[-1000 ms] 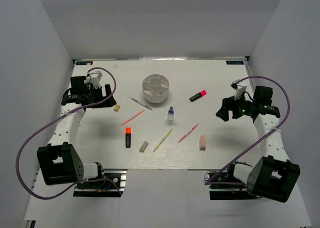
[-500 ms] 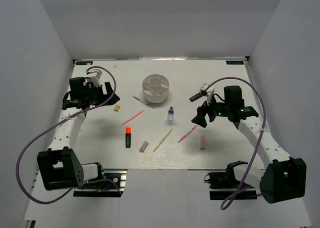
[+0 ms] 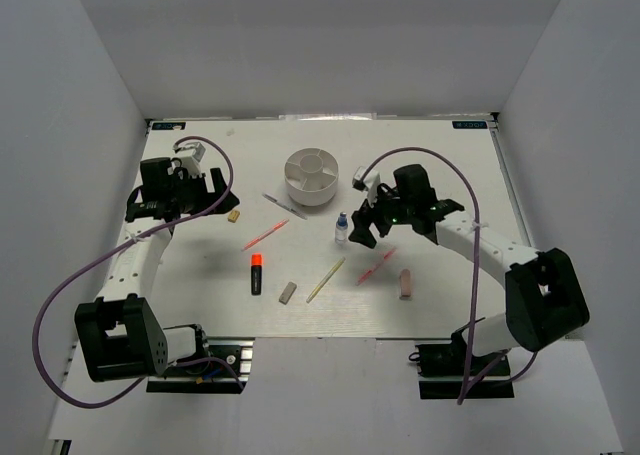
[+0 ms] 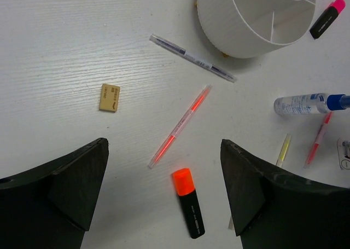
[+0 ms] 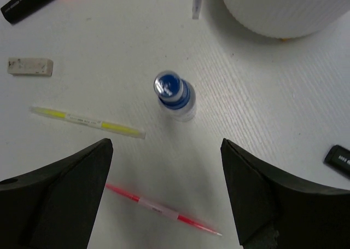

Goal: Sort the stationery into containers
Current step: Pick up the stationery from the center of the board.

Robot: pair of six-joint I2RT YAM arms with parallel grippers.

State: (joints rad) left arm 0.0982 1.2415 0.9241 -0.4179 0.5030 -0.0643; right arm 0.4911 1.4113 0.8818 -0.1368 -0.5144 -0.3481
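The stationery lies spread over the table round a white divided tub [image 3: 311, 176] [image 4: 257, 19]. My right gripper [image 3: 362, 231] [image 5: 165, 145] hangs open just right of the upright blue-capped bottle [image 3: 342, 227] [image 5: 174, 94], above a pink pen [image 3: 376, 266] [image 5: 158, 208]. A yellow pen [image 3: 326, 279] [image 5: 87, 121] lies beside it. My left gripper [image 3: 213, 189] [image 4: 163, 146] is open and empty at the left, looking down on another pink pen [image 4: 179, 126], an orange-capped highlighter [image 3: 256, 273] [image 4: 188, 201], a beige eraser [image 3: 234, 215] [image 4: 110, 97] and a grey pen [image 3: 284, 207] [image 4: 192, 58].
A grey eraser [image 3: 287, 293] [image 5: 30, 67] and a pink eraser [image 3: 405, 283] lie toward the near edge. A pink-capped highlighter [image 4: 327, 18] lies right of the tub, hidden under my right arm in the top view. White walls enclose the table on three sides.
My right arm has swung left from the table's right edge to the middle, beside the bottle. The left gripper has shifted slightly toward the centre. Nothing on the table moved.
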